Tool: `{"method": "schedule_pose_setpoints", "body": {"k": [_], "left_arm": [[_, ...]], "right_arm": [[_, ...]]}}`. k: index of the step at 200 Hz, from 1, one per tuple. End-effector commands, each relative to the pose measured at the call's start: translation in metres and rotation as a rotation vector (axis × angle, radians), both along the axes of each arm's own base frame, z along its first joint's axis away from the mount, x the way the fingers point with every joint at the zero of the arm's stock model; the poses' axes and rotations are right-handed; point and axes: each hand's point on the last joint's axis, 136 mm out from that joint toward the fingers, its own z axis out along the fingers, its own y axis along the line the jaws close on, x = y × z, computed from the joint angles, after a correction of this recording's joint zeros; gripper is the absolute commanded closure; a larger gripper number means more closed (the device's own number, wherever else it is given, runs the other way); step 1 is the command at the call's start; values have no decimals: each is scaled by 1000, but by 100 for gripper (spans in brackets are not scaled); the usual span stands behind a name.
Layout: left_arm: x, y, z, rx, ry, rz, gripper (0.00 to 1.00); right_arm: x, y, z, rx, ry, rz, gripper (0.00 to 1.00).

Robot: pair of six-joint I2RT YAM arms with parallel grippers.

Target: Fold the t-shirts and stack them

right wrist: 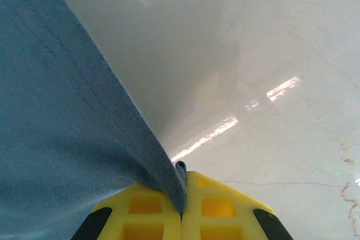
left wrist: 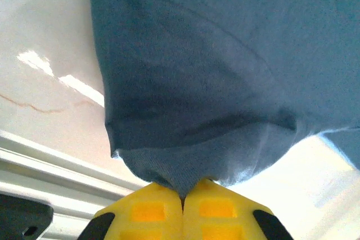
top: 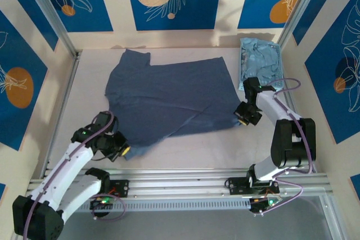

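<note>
A dark slate-blue t-shirt [top: 169,96] lies spread over the middle of the table, one sleeve pointing to the far left. My left gripper [top: 119,149] is shut on its near left corner, where the cloth [left wrist: 191,116] bunches into the yellow fingers [left wrist: 152,209]. My right gripper [top: 243,117] is shut on the shirt's near right corner; the hem [right wrist: 84,116] runs down into the yellow fingers [right wrist: 219,206]. Pale sky-blue t-shirts [top: 260,60] lie crumpled in the basket at the far right.
A pale blue perforated basket [top: 243,68] stands at the far right corner. Metal frame posts [top: 50,9] rise at the far corners. An aluminium rail [top: 185,181] runs along the near edge, by the arm bases. Bare white table [top: 185,150] lies in front of the shirt.
</note>
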Motion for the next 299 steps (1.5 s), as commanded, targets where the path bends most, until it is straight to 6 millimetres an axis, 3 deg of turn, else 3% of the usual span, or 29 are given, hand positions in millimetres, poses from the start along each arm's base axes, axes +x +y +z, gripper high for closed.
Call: {"method": "schedule_pose_setpoints", "body": {"k": [1,20,50,75,110,126,157,193,200,209,229,274,299], "left_arm": [[-10,-17,2,-89,50,-18,100],[-16,-10,5,-45,71,-37,100],[6,-7,26,-10,-44,-38,100],[13,5,30,90,-31,-70,100],[56,17,38,255,-75,-140,100],[68,21,31,311,-51,-174,100],[60,22,0,347,48,-249,100],[46,40,-13,440,56,-322,100],[45,38,-11,447,41,-349,87],[47,33,-2,463,0,-396,71],[47,11,21,481,-111,-547,59],[8,-73,17,326,-233,-962,57],[3,-92,-3,425,-203,-1136,57]], "right_arm": [[-8,-7,-4,-5,33,-43,100],[-2,-7,-1,-7,27,-35,100],[6,-9,5,-17,6,-26,100],[12,-10,9,-24,-8,-10,100],[18,0,14,-5,-25,33,100],[17,5,12,4,-14,45,100],[12,12,5,23,12,60,100],[10,21,-1,46,21,75,100],[10,23,-2,51,26,80,100],[9,24,-2,51,29,84,100],[8,24,-2,50,31,93,100],[11,23,0,42,25,105,100],[11,21,-1,43,27,103,100]]}}
